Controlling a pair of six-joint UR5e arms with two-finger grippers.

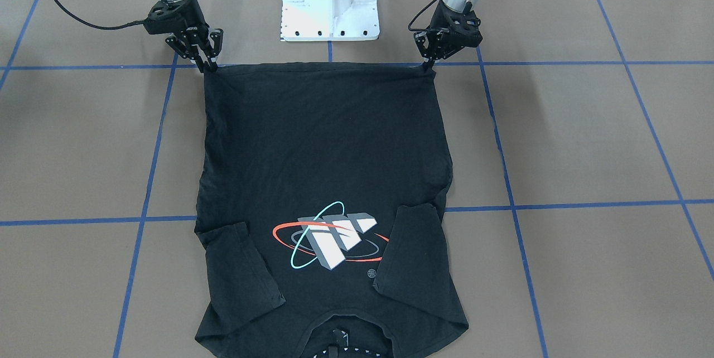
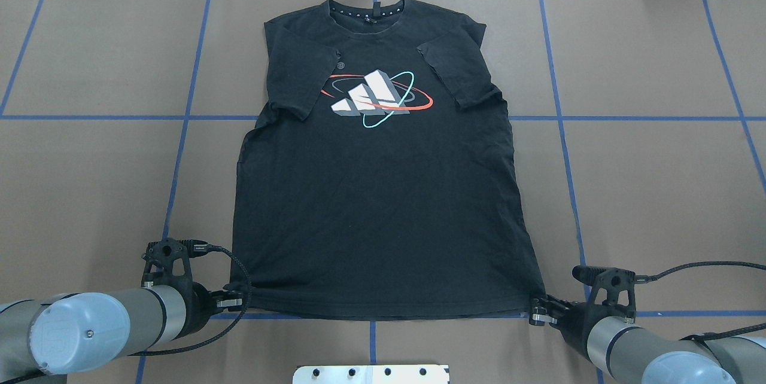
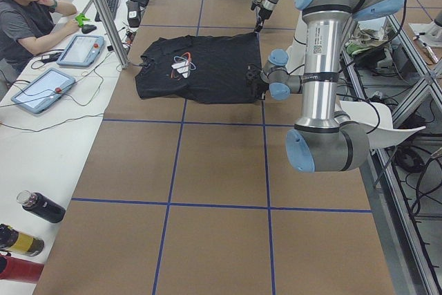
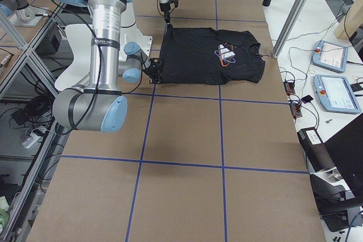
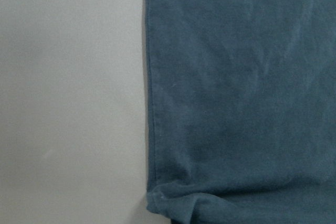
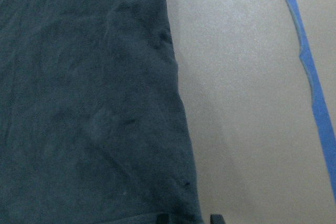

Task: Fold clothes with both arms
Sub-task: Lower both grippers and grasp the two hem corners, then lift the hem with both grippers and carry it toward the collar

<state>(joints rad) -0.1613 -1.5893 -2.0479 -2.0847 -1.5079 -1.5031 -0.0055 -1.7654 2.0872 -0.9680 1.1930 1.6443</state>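
One of the two corners of the T-shirt hem, either side of the white pedestal, is pinched. The front-facing view shows the left gripper clenched on cloth and the right gripper still closing. Our wrist cameras show only the fabric edge and the table. The shirt lies flat, graphic up, collar farthest from the pedestal. Only the left side view shows a seated person and tablets beyond.
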